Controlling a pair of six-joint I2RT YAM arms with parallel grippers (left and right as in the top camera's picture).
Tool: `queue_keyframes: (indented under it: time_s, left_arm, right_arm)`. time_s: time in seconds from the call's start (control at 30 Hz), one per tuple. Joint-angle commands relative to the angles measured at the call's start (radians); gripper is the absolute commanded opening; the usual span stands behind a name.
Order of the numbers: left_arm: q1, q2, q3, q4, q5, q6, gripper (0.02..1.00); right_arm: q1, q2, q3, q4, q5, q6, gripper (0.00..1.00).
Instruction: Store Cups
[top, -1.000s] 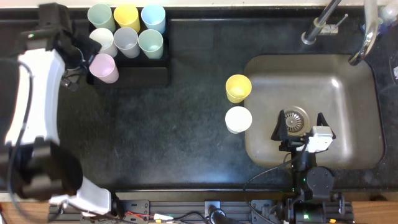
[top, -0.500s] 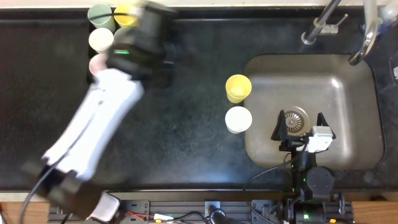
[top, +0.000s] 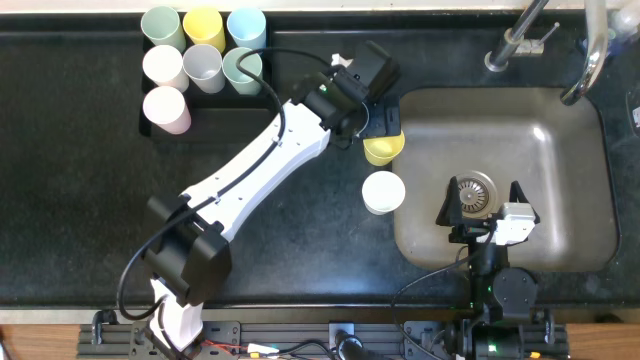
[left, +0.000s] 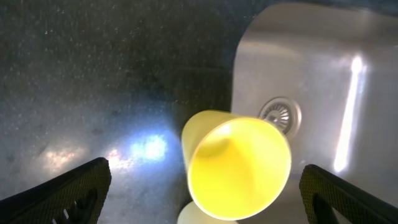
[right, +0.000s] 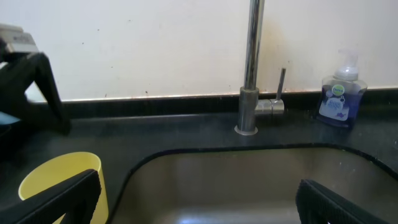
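**Clerk:** Surroundings first.

**Checker:**
- Black bench (top: 300, 250).
- Steel sink (top: 560, 130), just beside the left end effector (left: 204, 169), with a drain (left: 281, 114) in its floor.
- Faucet (right: 252, 62) and soap bottle (right: 341, 93), on the ledge beyond the right end effector (top: 483, 195). That end effector sits over the sink at the drain.
- Black rack (top: 235, 118), well apart from the left end effector. It holds seven cups (top: 203, 65): green, yellow, blue, white, grey, green and pink. A cable of the left arm runs across one green cup.

**Clerk:** End effectors?

**Checker:**
- Left: fingers spread wide, gripping nothing, poised above the yellow cup (top: 383, 150). No contact is seen.
- Right: fingers likewise apart, and empty.

**Clerk:** Cups to be stored?

**Checker:**
- Yellow cup: directly under the left end effector, between the lines of its two fingers. It stands on the bench at the sink's rim, mouth up, with a glossy, empty interior.
- White cup (top: 383, 192): just beside the yellow one, on the side towards the left arm's base, also at the sink's rim. I cannot tell whether it is upright or inverted.
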Motion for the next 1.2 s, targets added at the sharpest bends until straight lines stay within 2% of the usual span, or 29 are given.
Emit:
queue_keyframes:
  time_s: [0.03, 0.6, 0.63, 0.67, 0.7, 0.73, 0.77, 0.83, 0.87, 0.9, 0.93, 1.2]
  left_arm:
    - [0.002, 0.027, 0.024, -0.012, 0.068, -0.045, 0.998]
    - [0.027, 0.112, 0.024, -0.079, 0.085, -0.093, 0.993]
    - [0.027, 0.114, 0.024, -0.079, 0.085, -0.094, 0.941]
    - [0.027, 0.114, 0.024, -0.079, 0.084, -0.094, 0.829]
    - [0.027, 0.114, 0.024, -0.079, 0.080, -0.094, 0.463]
    - [0.027, 0.114, 0.024, -0.078, 0.073, -0.094, 0.290]
    - [0.027, 0.114, 0.024, -0.079, 0.067, -0.094, 0.237]
    - [0.029, 0.116, 0.024, -0.079, 0.066, -0.095, 0.235]
    - [0.030, 0.117, 0.024, -0.079, 0.066, -0.104, 0.178]
    - [0.031, 0.119, 0.024, -0.079, 0.065, -0.113, 0.077]
    - [0.032, 0.121, 0.024, -0.079, 0.061, -0.121, 0.036]
    - [0.067, 0.092, 0.045, -0.082, 0.008, -0.124, 0.036]
  right_arm:
    - [-0.004, -0.008, -0.013, 0.005, -0.004, -0.003, 0.998]
    - [-0.004, -0.008, -0.013, 0.005, -0.004, -0.003, 0.998]
    - [-0.004, -0.008, -0.013, 0.005, -0.004, -0.003, 0.998]
    - [-0.004, -0.008, -0.013, 0.005, -0.004, -0.003, 0.998]
    - [-0.004, -0.008, -0.013, 0.005, -0.004, -0.003, 0.998]
    - [-0.004, -0.008, -0.013, 0.005, -0.004, -0.003, 0.993]
    - [-0.004, -0.008, -0.013, 0.005, -0.004, -0.003, 0.996]
    - [-0.004, -0.008, -0.013, 0.005, -0.004, -0.003, 0.998]
    - [-0.004, -0.008, -0.013, 0.005, -0.004, -0.003, 0.993]
    - [-0.004, -0.008, -0.013, 0.005, -0.004, -0.003, 0.996]
    - [-0.004, -0.008, -0.013, 0.005, -0.004, -0.003, 0.998]
    - [-0.004, -0.008, -0.013, 0.005, -0.004, -0.003, 0.998]
